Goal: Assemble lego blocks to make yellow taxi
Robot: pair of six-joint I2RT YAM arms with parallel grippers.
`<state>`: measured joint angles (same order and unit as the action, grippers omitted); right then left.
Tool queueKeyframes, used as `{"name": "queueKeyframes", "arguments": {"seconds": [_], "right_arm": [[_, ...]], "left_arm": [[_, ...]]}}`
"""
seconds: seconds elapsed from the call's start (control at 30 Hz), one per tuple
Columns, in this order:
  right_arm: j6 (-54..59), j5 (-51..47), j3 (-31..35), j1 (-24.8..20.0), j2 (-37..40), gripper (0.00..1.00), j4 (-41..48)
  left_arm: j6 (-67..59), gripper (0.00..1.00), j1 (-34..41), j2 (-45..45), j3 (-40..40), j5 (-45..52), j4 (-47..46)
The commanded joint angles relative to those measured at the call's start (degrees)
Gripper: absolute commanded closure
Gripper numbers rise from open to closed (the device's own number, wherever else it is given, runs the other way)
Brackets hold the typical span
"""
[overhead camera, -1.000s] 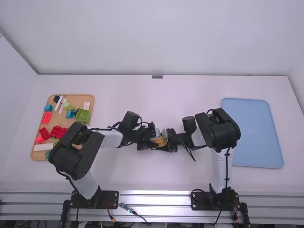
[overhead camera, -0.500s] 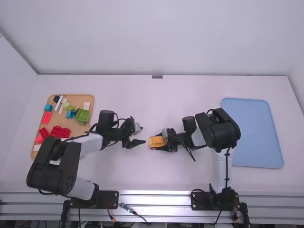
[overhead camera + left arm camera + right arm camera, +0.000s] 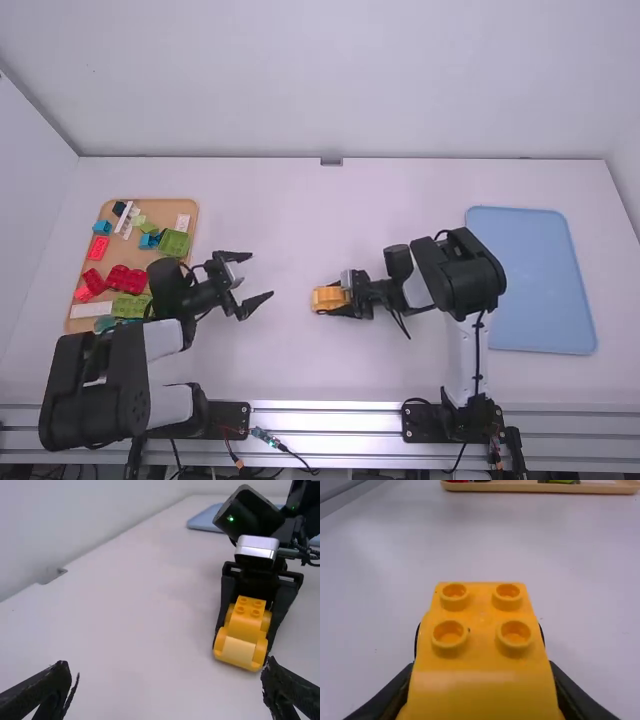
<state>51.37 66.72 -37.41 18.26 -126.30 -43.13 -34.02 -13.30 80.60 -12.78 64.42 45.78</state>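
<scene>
Assembly of the yellow taxi, judged to be finished: the right gripper [image 3: 332, 299] is closed around the sides of the yellow car [image 3: 325, 298], which sits upright at mid-table, four bare studs on its raised middle. The left gripper [image 3: 261, 275] holds nothing, its fingers spread wide and well apart from the car. The step in hand is probably the right gripper taking the finished car to the blue tray; the next move would then call for the right gripper to carry the car over and set it down there. Edges and room: the left gripper lies just beyond the tray's inner rim, so a reach back must clear that rim and the loose blocks along it. A broad span of table [image 3: 290, 370] separates the left fingertips from the car, and another separates the right arm's gripper from the back wall. The blue tray [image 3: 535, 280] lies beyond the right arm's elbow.
</scene>
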Motion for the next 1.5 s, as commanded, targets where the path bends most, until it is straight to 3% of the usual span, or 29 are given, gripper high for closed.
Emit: {"name": "queueKeyframes", "arguments": {"seconds": [0.0, 0.17, 0.4, 0.5, 0.63, 0.93, 1.13, 1.27, 1.47], "right_arm": [[-2.12, -0.52, -1.31, 0.48, -0.81, 0.61, 0.28], [-9.75, -0.52, -2.56, -2.27, -0.35, 0.62, -0.63], [-12.04, -3.10, 1.99, -10.60, 8.90, 0.64, 0.28], [-21.29, -14.88, 4.55, -15.63, 16.87, 0.64, 1.25], [-24.44, -29.07, 6.84, -21.53, 27.10, 0.65, 8.33], [-26.93, -47.69, 7.80, -33.64, 41.38, 0.69, 22.23], [-34.71, -52.33, 7.82, -41.94, 41.88, 0.67, 24.13], [-36.59, -58.84, 7.82, -44.78, 40.59, 0.66, 24.28], [-34.62, -59.30, 7.80, -46.80, 37.55, 0.64, 23.71]], "left_arm": [[6.40, 0.01, -0.57, -0.90, 3.32, 2.16, 4.74], [16.41, 0.01, -0.26, -0.90, 6.19, -5.68, 12.90], [20.59, 0.01, -0.09, -0.02, 0.96, -9.20, 2.36], [20.74, 0.01, -0.09, -0.02, -2.32, -12.04, -5.99], [20.76, 0.01, 0.83, -0.02, -4.35, -15.63, -10.88], [27.71, 0.01, 7.74, -0.02, -5.11, -23.63, -3.39], [28.44, 0.01, 14.62, -0.02, -7.87, -32.74, -6.38], [28.22, 0.01, 18.05, -0.02, -10.14, -38.49, -11.54], [28.22, 0.01, 19.30, -0.02, -11.61, -38.32, -13.94]]}}
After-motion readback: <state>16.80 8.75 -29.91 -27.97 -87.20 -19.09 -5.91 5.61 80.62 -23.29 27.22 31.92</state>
